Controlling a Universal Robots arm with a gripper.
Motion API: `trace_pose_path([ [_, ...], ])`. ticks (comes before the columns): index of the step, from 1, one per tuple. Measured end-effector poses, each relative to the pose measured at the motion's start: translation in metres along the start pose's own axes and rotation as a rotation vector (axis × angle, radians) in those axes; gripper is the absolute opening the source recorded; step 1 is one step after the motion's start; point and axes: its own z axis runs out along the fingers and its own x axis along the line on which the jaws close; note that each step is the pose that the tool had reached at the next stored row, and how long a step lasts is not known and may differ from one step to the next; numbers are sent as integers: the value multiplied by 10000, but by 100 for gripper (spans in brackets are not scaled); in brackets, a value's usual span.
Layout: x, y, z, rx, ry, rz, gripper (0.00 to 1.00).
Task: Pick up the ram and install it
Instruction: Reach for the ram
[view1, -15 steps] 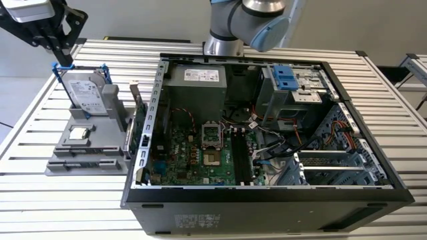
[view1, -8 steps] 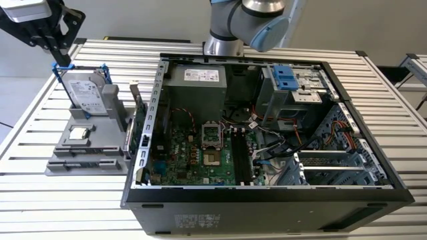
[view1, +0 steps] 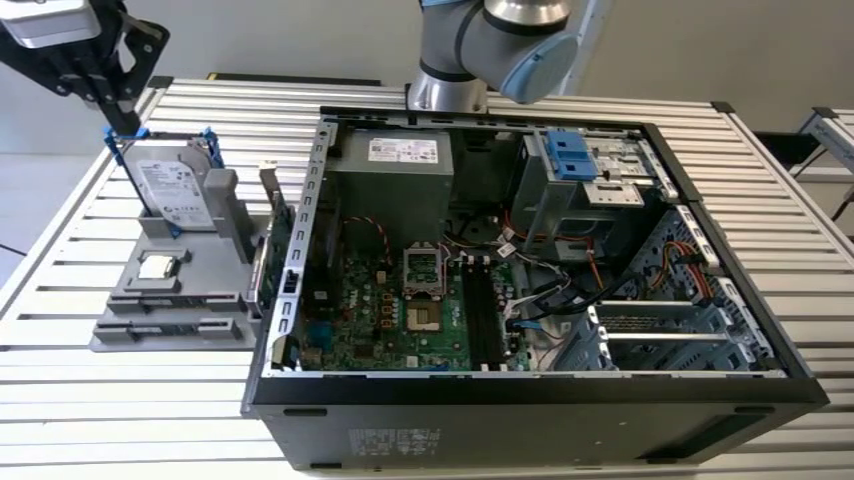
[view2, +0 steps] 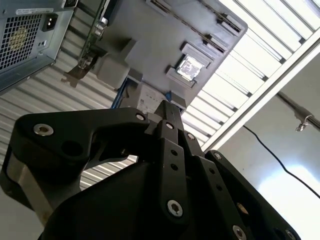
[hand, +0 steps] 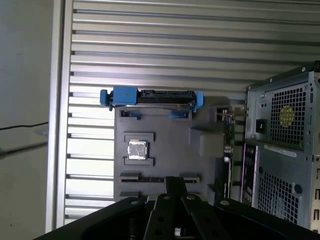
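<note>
gripper (view1: 124, 120): over the far corner of the table (view1: 80, 400) on the exterior view's left, close above the hard drive (view1: 174, 185)
hard drive: upright in a blue frame on the grey holder (view1: 134, 335)
computer case (view1: 534, 410): open, mid-table, motherboard (view1: 374, 310) exposed
arm (view1: 501, 50): at the table's far edge

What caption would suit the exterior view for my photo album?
Robot gripper hovers by the blue-framed hard drive, beside an open computer case on a slatted table.

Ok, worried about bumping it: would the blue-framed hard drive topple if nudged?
Likely stiff and heavy: the hard drive looks metal-cased. Standing on edge in the gray holder, it might tip under a sideways nudge.
</note>
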Motion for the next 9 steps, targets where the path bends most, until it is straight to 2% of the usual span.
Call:
trace_pose_path([
  [9,2,-65,-1,-1,3,0,0],
])
